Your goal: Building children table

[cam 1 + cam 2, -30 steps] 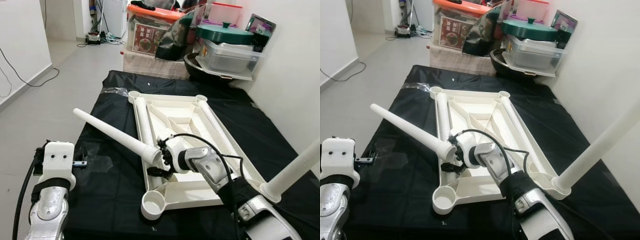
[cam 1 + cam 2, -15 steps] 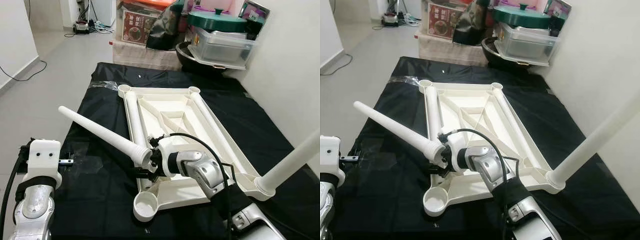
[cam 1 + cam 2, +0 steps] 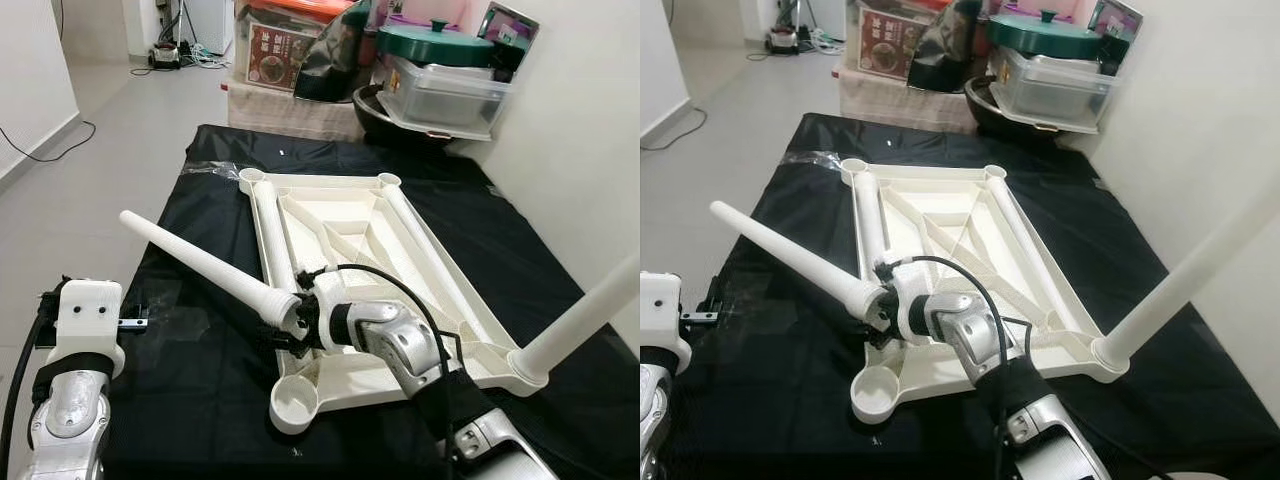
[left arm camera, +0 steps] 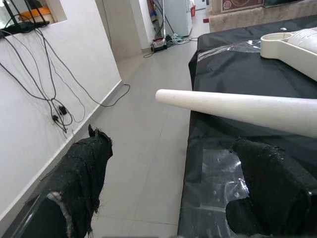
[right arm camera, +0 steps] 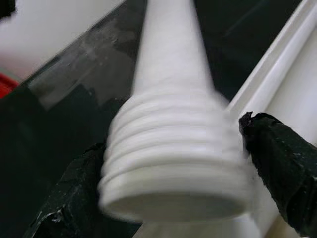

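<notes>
We hold a long white tapered plastic table leg [image 3: 205, 262] in our right gripper [image 3: 296, 322], the two black fingers closed around its ribbed, threaded thick end. In the right wrist view that threaded end [image 5: 173, 163] sits between the two black fingers [image 5: 277, 158], one on each side of the ribs. The leg slants up and away from the gripper toward our left, its thin rounded tip out over the left edge of the black cloth [image 3: 200, 390] that covers the low platform.

The white plastic tabletop [image 3: 350, 230] lies upside down on the black cloth, ribbed underside facing up, with round sockets at its corners. The near left corner socket [image 3: 294, 403] is an open, empty cup, just below and in front of our right gripper; the threaded end of the held leg is near it but not in it. At the near right corner a second white leg [image 3: 580, 320] stands in its socket and leans up to the right. Two more white legs lie flat inside the tabletop, one along its left edge [image 3: 272, 235] and one along its right edge [image 3: 420, 245].

Our left gripper [image 4: 188, 198] hangs beside the left edge of the cloth, fingers spread apart with nothing between them, above the grey tiled floor [image 4: 143, 148].

Beyond the far edge of the cloth stand plastic storage boxes [image 3: 440, 90] and a green-lidded pot [image 3: 440, 45] against the white wall [image 3: 580, 130].
</notes>
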`<state>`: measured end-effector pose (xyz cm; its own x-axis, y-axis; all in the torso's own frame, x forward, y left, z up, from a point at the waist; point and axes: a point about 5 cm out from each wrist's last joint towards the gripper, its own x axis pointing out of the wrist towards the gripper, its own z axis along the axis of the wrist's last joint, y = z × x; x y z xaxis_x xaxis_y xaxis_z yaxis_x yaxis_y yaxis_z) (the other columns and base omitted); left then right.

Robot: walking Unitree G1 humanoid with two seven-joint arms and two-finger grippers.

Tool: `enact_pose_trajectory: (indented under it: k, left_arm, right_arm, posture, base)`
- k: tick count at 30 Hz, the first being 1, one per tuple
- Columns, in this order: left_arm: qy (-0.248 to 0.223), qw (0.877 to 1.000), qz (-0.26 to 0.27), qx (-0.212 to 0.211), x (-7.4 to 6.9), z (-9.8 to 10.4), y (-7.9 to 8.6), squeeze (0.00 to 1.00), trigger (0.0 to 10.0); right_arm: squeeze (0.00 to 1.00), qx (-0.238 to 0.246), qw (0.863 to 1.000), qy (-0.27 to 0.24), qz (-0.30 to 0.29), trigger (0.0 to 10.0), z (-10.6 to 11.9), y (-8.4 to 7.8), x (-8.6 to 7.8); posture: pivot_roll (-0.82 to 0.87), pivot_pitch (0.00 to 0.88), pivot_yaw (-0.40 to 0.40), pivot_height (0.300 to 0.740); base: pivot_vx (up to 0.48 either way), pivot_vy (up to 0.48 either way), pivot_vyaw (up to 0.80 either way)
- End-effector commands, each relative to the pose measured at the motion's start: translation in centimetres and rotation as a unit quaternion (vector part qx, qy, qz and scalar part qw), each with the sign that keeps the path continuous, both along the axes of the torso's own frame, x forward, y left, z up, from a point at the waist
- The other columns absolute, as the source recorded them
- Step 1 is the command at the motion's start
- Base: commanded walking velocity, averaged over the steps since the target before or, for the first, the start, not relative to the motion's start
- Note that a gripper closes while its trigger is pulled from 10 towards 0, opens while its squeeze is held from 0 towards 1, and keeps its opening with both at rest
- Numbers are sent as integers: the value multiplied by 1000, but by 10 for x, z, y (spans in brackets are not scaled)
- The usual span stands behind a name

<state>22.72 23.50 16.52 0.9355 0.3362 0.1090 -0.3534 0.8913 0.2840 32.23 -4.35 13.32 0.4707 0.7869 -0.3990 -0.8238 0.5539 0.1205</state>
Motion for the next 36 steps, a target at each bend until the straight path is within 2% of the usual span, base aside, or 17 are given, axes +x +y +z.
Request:
enact_pose_trajectory:
  k: [1, 3, 10, 11, 17, 28, 31, 32, 36]
  left_arm:
    - [7, 1000, -5, -8, 1, -5, -3, 0, 10000]
    - [8, 1000, -6, -8, 2, -6, -3, 0, 10000]
    - [7, 1000, -5, -9, 2, -6, -3, 0, 10000]
    - [7, 1000, -5, -9, 2, -6, -3, 0, 10000]
    - [8, 1000, -4, -10, 2, -6, -3, 0, 10000]
    - [8, 1000, -3, -11, 1, -7, -2, 0, 10000]
    - [8, 1000, -3, -10, 2, -7, -1, 0, 10000]
    - [8, 1000, -2, -9, 2, -7, -1, 0, 10000]
    - [5, 1000, 0, -9, 2, -5, 2, 0, 10000]
  right_arm:
    - [0, 4, 1000, -5, -11, 10000, 2, -4, 4]
    - [0, 24, 999, -17, -14, 10000, 9, 1, 6]
    - [0, 36, 999, -25, -2, 10000, 12, 4, 4]
    - [0, 47, 999, -19, 0, 0, 11, 6, 2]
    - [0, 58, 998, -1, 23, 0, 7, 9, -7]
    - [0, 29, 999, -7, 37, 0, -2, 11, -13]
    - [0, 2, 999, -24, 39, 0, -5, 10, -13]
    - [0, -8, 999, -25, 45, 10000, -7, 11, -14]
    - [0, -17, 998, -27, 57, 10000, -8, 13, -17]
  posture:
    - [162, 0, -180, 714]
    - [165, 0, -181, 714]
    - [167, 0, -182, 714]
    - [168, 0, -182, 714]
    - [167, 0, -181, 714]
    - [167, 0, -182, 714]
    - [167, 0, -181, 714]
    - [167, 0, -181, 714]
    - [167, 0, -181, 714]
  base:
    - [0, 0, 0]
    - [0, 0, 0]
    - [0, 0, 0]
    - [0, 0, 0]
    - [0, 0, 0]
    - [0, 0, 0]
    - [0, 0, 0]
    - [0, 0, 0]
    - [0, 0, 0]
